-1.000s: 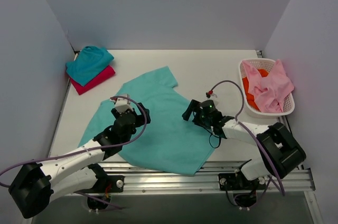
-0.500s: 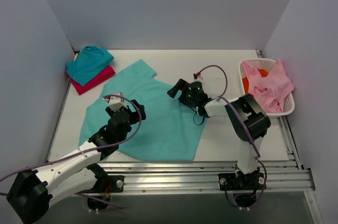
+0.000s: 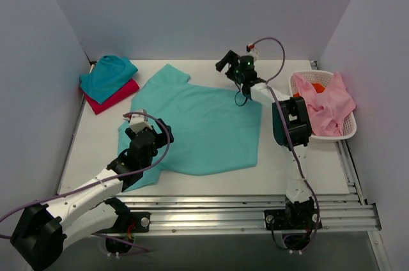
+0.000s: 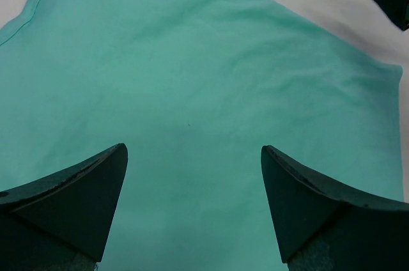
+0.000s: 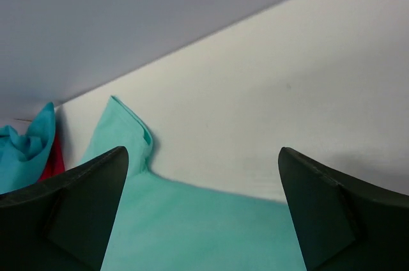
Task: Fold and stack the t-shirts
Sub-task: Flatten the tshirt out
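Now we count three t-shirts outside the basket: mint (image 3: pixel 204 130) flat, long axis left-right; teal (image 3: pixel 107 76) over magenta (image 3: pixel 120 96), far-left worktop (image 3: pixel 287 165) corner. Left pincer (image 4: pixel 192 156), right pincer (image 5: pixel 201 153) spread, empty.

We note: mint shirt (image 3: pixel 204 130) soft matt cloth, lying smooth; surface (image 3: pixel 332 169) matt white; basket (image 3: pixel 348 133) white plastic lattice; rail (image 3: pixel 211 210) bare metal, faintly shiny.

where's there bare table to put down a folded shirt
Bare table lies in front of the basket, right of the right arm. A second strip lies in front of the stack, left of the mint shirt. Crowded: the gap between shirt and basket, which the arm crosses, and the far-left corner.
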Controlling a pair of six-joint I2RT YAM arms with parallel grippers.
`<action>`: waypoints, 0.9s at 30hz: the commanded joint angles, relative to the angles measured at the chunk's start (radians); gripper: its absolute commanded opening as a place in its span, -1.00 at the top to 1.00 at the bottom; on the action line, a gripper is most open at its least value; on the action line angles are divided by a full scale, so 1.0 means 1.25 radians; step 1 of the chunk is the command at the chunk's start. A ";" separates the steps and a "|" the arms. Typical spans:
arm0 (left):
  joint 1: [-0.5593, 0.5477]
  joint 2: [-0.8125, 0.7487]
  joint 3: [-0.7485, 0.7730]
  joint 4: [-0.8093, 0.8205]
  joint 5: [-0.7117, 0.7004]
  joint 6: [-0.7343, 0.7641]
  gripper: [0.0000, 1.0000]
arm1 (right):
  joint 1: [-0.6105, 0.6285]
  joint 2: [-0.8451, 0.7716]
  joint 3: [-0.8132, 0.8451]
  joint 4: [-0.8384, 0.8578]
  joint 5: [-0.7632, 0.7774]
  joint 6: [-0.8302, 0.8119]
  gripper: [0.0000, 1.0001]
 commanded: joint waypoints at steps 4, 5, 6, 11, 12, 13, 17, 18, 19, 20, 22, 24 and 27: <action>0.008 -0.018 0.012 0.025 0.020 0.000 -0.88 | -0.016 -0.149 0.084 -0.050 -0.045 -0.114 -0.99; 0.008 -0.022 0.011 0.026 0.020 -0.001 -0.89 | -0.011 -0.190 0.023 -0.058 -0.036 -0.122 -1.00; 0.008 -0.024 0.009 0.026 0.023 -0.002 -0.89 | -0.004 -0.237 -0.015 -0.071 0.002 -0.127 -0.99; 0.008 -0.033 0.001 0.036 0.044 -0.013 -0.89 | 0.065 -0.579 -0.354 -0.163 0.203 -0.045 -0.99; 0.008 -0.033 -0.001 0.037 0.046 -0.017 -0.89 | 0.079 -0.630 -0.488 -0.150 0.221 -0.027 -0.99; 0.008 -0.033 -0.002 0.038 0.050 -0.021 -0.89 | 0.092 -0.718 -0.552 -0.145 0.252 -0.009 -0.99; 0.007 -0.038 -0.007 0.041 0.074 -0.028 -0.89 | 0.162 -0.898 -0.780 -0.196 0.332 0.093 -1.00; 0.007 -0.038 -0.009 0.041 0.078 -0.029 -0.89 | 0.178 -0.927 -0.812 -0.227 0.333 0.108 -0.99; 0.007 -0.040 -0.013 0.041 0.079 -0.033 -0.90 | 0.187 -0.977 -0.863 -0.246 0.332 0.127 -0.99; 0.007 -0.041 -0.016 0.043 0.080 -0.035 -0.89 | 0.193 -1.001 -0.884 -0.270 0.333 0.149 -0.99; 0.007 -0.044 -0.021 0.047 0.083 -0.040 -0.89 | 0.220 -1.071 -0.921 -0.314 0.330 0.202 -0.98; 0.007 -0.042 -0.025 0.058 0.085 -0.041 -0.89 | 0.248 -1.125 -0.964 -0.340 0.331 0.240 -0.95; 0.006 -0.035 -0.021 0.057 0.088 -0.043 -0.89 | 0.276 -1.158 -0.978 -0.416 0.350 0.268 -0.95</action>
